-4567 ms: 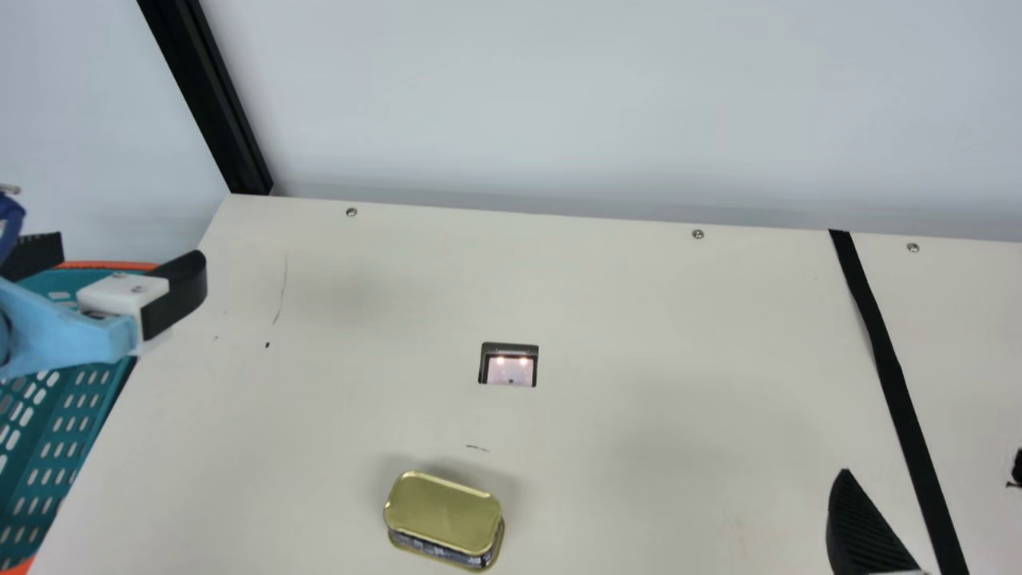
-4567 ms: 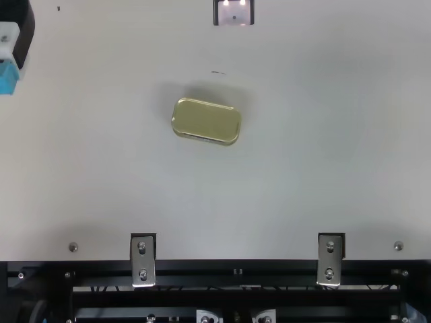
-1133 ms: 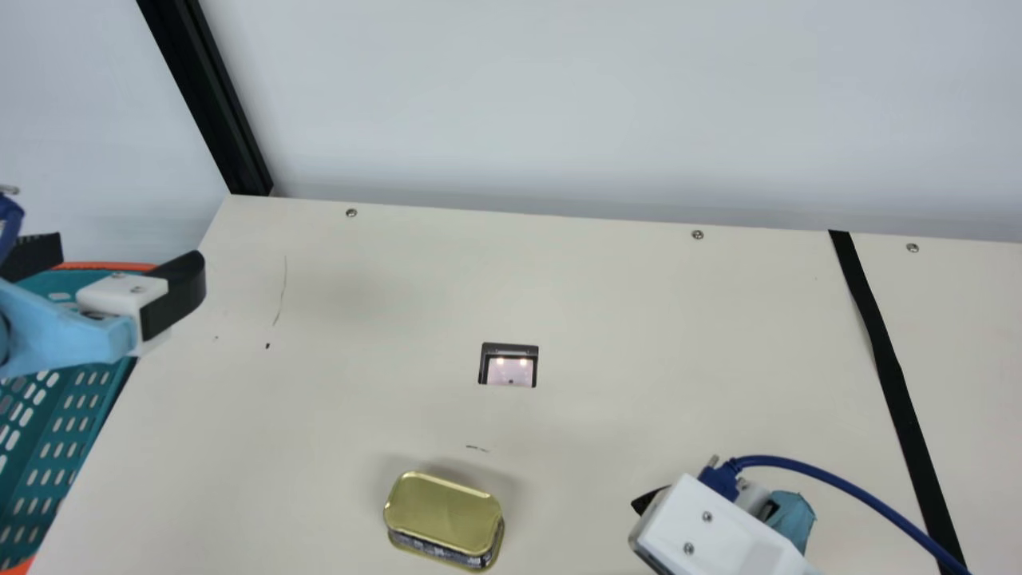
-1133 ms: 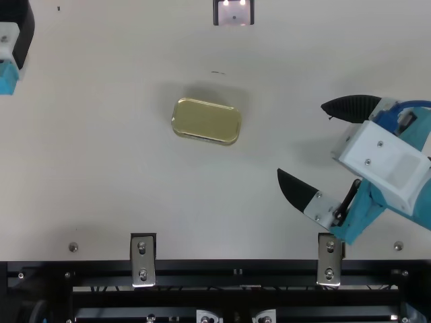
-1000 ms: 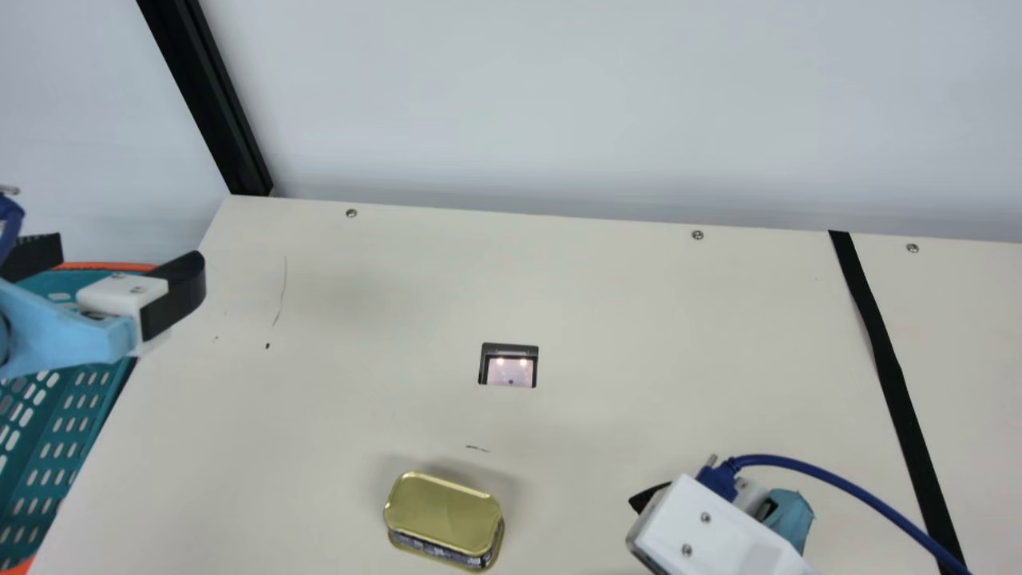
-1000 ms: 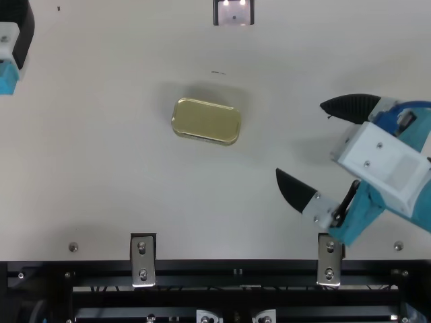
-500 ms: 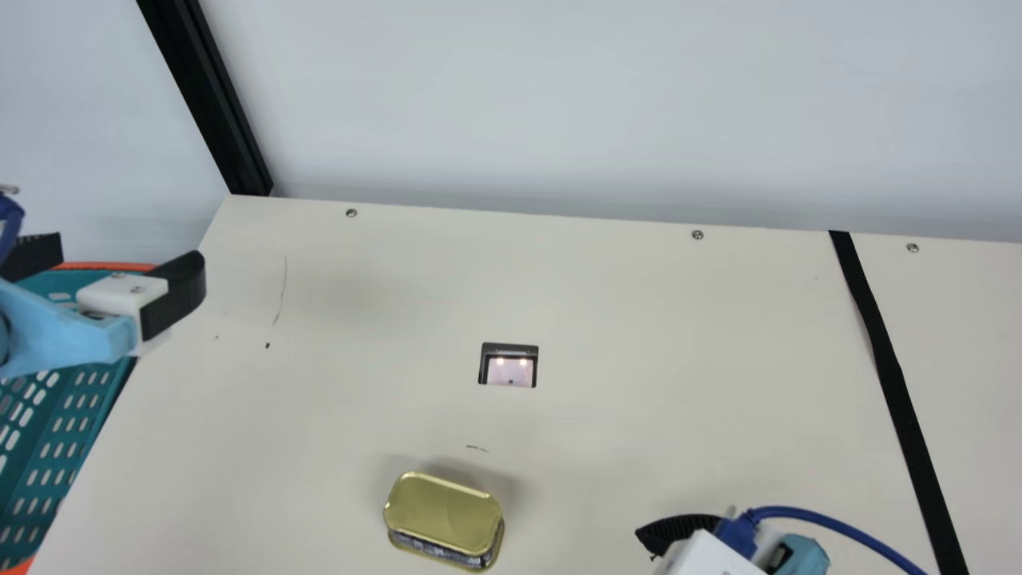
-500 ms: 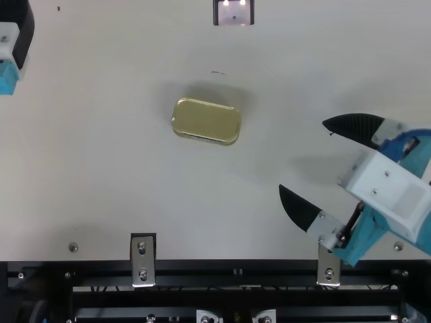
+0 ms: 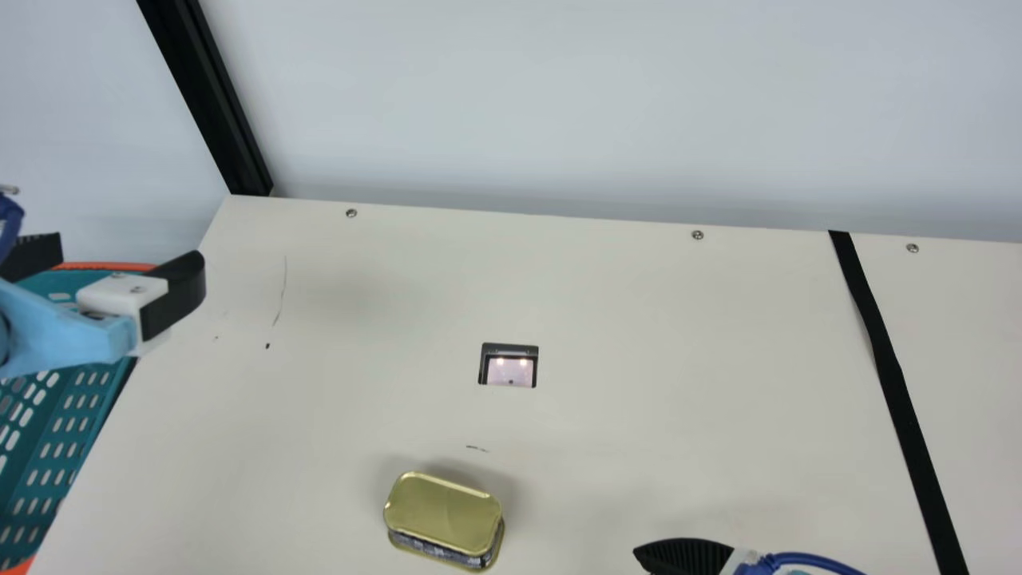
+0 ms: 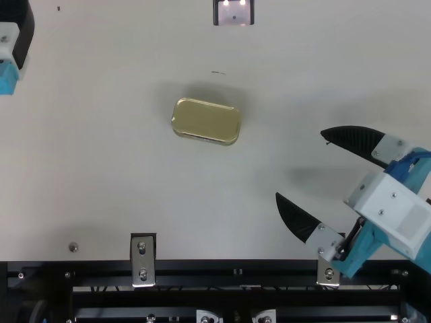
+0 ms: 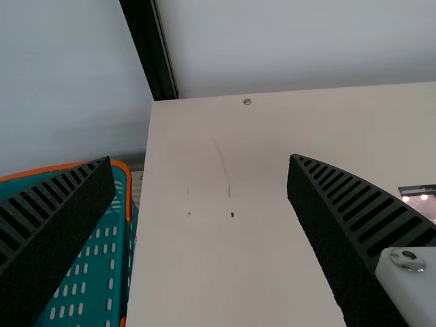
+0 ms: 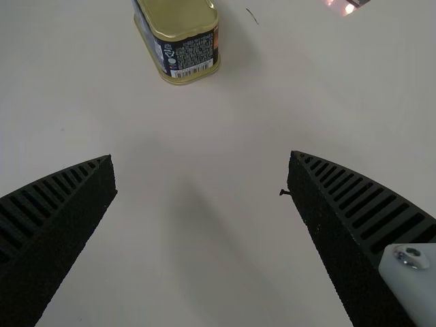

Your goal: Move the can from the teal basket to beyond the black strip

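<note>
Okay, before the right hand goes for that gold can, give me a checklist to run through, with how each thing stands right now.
1. Can out of the teal basket: ok, it sits on the table.
2. Right hand open, nothing in it: ok.
3. Right hand lined up around the can: not ok, it is off to the can's right in the top view.
4. Left hand away from the can: ok, it is over by the basket.
5. Can beyond the black strip: not ok, it lies between basket and strip.
6. Can full or empty: cannot tell.
</note>
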